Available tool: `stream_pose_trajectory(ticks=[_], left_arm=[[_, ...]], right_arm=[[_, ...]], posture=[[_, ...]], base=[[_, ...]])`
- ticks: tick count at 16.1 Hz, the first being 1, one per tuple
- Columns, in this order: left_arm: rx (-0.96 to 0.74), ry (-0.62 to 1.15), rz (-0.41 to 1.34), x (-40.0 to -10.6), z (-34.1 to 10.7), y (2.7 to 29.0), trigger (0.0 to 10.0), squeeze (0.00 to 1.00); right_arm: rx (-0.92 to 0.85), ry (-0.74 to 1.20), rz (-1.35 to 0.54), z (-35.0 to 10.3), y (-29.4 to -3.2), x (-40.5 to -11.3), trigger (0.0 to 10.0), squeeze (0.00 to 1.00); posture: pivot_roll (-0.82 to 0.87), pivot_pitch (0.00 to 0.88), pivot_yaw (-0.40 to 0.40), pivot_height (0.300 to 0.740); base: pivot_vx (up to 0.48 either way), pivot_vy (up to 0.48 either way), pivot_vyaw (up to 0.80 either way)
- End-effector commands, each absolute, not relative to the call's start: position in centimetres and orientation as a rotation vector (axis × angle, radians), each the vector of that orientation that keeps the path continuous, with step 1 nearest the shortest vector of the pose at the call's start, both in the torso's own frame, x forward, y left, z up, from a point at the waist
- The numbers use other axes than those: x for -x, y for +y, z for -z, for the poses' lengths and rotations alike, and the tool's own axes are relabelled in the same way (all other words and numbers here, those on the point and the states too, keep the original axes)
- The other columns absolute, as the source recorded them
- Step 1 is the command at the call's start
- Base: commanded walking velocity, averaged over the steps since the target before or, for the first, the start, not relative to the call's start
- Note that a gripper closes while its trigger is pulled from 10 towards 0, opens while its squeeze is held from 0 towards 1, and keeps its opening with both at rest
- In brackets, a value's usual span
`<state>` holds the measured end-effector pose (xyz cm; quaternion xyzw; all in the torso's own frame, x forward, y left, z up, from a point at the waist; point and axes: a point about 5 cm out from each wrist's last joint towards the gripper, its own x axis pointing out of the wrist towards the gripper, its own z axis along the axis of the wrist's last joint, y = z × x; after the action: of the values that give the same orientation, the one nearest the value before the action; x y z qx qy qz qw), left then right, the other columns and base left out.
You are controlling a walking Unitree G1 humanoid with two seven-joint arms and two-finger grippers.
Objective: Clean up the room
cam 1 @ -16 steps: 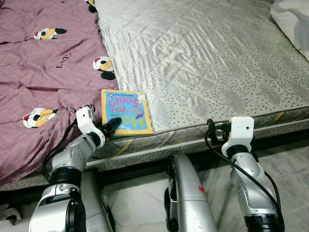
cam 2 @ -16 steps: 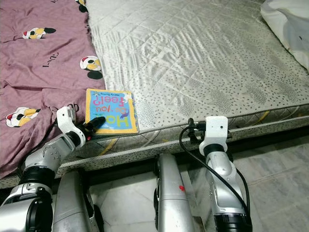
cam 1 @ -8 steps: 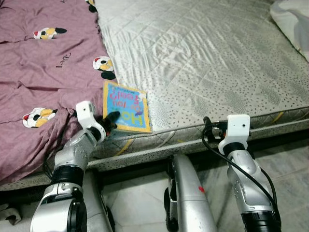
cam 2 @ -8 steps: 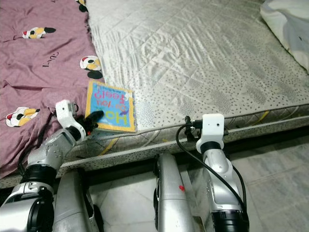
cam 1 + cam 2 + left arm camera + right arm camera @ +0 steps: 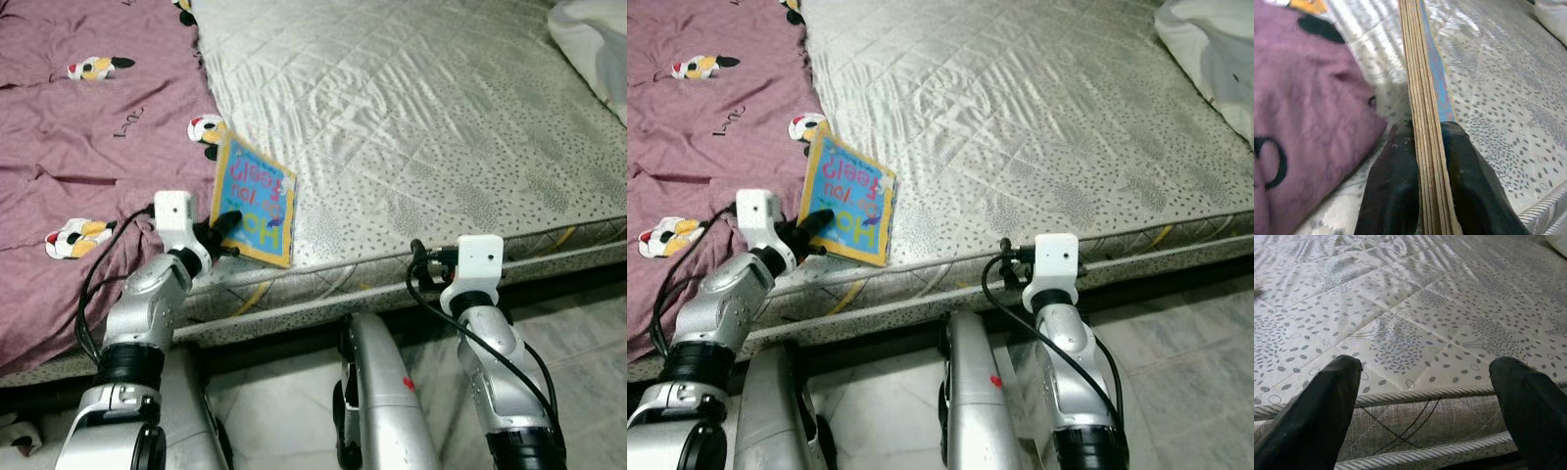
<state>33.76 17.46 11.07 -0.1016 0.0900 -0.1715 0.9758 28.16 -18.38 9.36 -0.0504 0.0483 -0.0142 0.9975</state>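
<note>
A blue and yellow children's board book is tilted up off the grey quilted mattress, near its front edge. My left gripper is shut on the book's left edge. In the left wrist view the book's thick page stack sits squeezed between the two black fingers. My right gripper stands open at the mattress's front edge, with nothing between its fingers; its white wrist shows in the left eye view.
A purple sheet with cartoon mouse prints covers the bed's left part. A white pillow lies at the far right corner. Pale tiled floor runs below the bed edge, beside my legs.
The left gripper has lifted the book from lying flat to tilted up on its edge, moving slightly up and left. The right arm has barely shifted.
</note>
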Motion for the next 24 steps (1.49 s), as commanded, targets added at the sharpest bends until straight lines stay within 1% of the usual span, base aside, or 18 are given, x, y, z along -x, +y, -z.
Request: stream_pose_trajectory(ticks=[1, 2, 3, 5, 6, 7, 8, 9, 10, 12, 13, 16, 19, 24], left_arm=[[0.136, 0.202, 0.345, -32.9, -9.8, 18.0, 10.0, 0.0], [0.131, 0.198, 0.328, -32.7, -9.6, 18.1, 9.7, 0.0], [0.16, 0.199, 0.308, -32.6, -9.5, 18.3, 0.0, 0.0], [0.181, 0.139, 0.277, -32.3, -9.8, 17.9, 0.0, 0.0], [0.167, 0.11, 0.26, -32.2, -10.1, 17.8, 0.0, 0.0], [0.133, 0.065, 0.215, -31.9, -10.4, 17.8, 2.5, 0.0], [0.136, 0.06, 0.197, -31.9, -10.4, 17.9, 2.5, 0.0], [0.146, 0.051, 0.122, -31.6, -10.3, 18.8, 10.0, 0.0], [0.122, 0.036, 0.078, -31.5, -10.4, 19.4, 10.0, 0.0], [0.109, 0.025, 0.042, -31.7, -10.7, 19.9, 10.0, 0.0], [0.1, 0.02, 0.044, -31.7, -10.8, 19.9, 10.0, 0.0], [-0.011, -0.011, 0.039, -32.0, -11.3, 19.5, 10.0, 0.0], [-0.006, -0.041, 0.06, -32.2, -11.7, 18.9, 10.0, 0.0], [-0.032, -0.048, 0.037, -32.5, -11.9, 18.7, 10.0, 0.0]], right_arm=[[0.067, 0.132, 0.075, -8.3, -19.3, -27.6, 10.0, 0.0], [0.051, 0.136, 0.081, -8.2, -19.3, -27.5, 10.0, 0.0], [0.051, 0.126, 0.071, -8.3, -19.2, -27.6, 10.0, 0.0], [0.0, 0.077, 0.068, -9.1, -18.6, -28.0, 10.0, 0.0], [0.002, 0.049, 0.064, -9.5, -18.3, -28.1, 10.0, 0.0], [-0.022, 0.003, 0.08, -10.4, -18.1, -28.3, 10.0, 0.0], [-0.031, -0.002, 0.08, -10.6, -18.0, -28.3, 10.0, 0.0], [-0.042, -0.026, 0.051, -11.2, -17.6, -28.6, 10.0, 0.0], [-0.052, -0.041, 0.014, -11.4, -17.3, -28.7, 10.0, 0.0], [-0.061, -0.046, 0.004, -11.6, -17.1, -28.9, 10.0, 0.0], [-0.064, -0.048, 0.003, -11.7, -17.0, -29.0, 10.0, 0.0], [-0.078, -0.063, -0.008, -12.1, -16.7, -29.4, 10.0, 0.0], [-0.074, -0.059, 0.0, -11.9, -16.9, -29.1, 10.0, 0.0], [-0.071, -0.068, 0.016, -12.1, -17.2, -29.5, 10.0, 0.0]], posture=[[-0.06, 0.081, -0.041, 0.518], [-0.06, 0.075, -0.035, 0.518], [-0.07, 0.073, -0.024, 0.518], [-0.08, 0.071, -0.004, 0.518], [-0.09, 0.075, -0.002, 0.518], [-0.09, 0.081, -0.006, 0.518], [-0.09, 0.081, -0.006, 0.518], [-0.09, 0.095, -0.014, 0.518], [-0.08, 0.088, -0.018, 0.526], [-0.07, 0.078, -0.02, 0.553], [-0.07, 0.078, -0.019, 0.557], [-0.08, 0.072, -0.007, 0.585], [-0.08, 0.07, -0.004, 0.618], [-0.08, 0.066, -0.002, 0.679]], base=[[0.0, 0.0, 0.0], [0.0, 0.0, 0.0], [0.0, 0.0, 0.0], [0.0, 0.0, 0.0], [0.0, 0.0, 0.0], [0.0, 0.0, 0.0], [0.0, 0.0, 0.0], [0.0, 0.0, 0.0], [0.0, 0.0, -0.46], [0.0, 0.0, 0.0], [0.0, 0.0, 0.0], [0.0, 0.0, 0.0], [0.0, 0.0, 0.0], [0.0, 0.0, 0.0]])
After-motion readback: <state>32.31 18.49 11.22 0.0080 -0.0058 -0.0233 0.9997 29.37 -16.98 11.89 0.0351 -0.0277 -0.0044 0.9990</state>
